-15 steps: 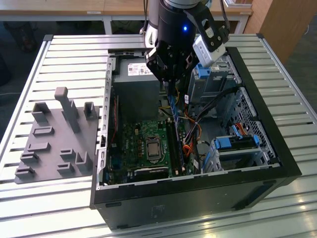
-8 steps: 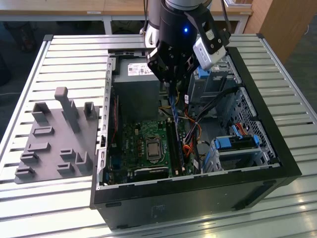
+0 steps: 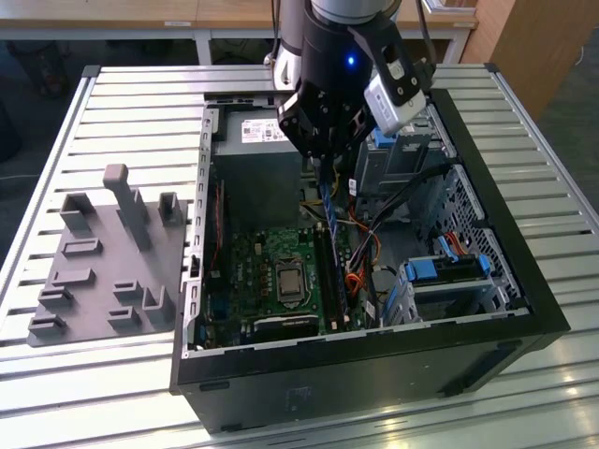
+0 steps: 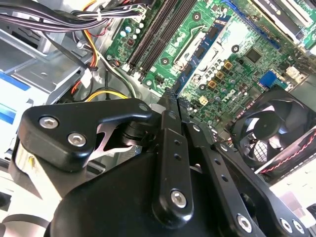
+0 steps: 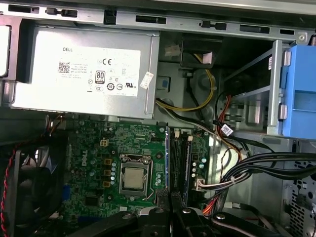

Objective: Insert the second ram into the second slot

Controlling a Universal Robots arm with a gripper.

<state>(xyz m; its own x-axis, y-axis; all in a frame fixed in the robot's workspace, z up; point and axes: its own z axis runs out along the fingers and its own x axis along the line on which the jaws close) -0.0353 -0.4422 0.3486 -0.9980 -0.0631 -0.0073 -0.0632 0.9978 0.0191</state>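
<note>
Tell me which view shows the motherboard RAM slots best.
First wrist view: the RAM slots lie nearly square-on, almost full length, with the second ram gripped edge-on by the tool. Second wrist view shows them slanted and cut off; exterior view shows them far off and oblique.

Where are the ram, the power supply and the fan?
ram (image 4: 197,60), second wrist view, on its blue edge beyond the gripper.
power supply (image 5: 89,74), first wrist view, on its white label.
fan (image 4: 276,133), second wrist view, on its black blades.
</note>
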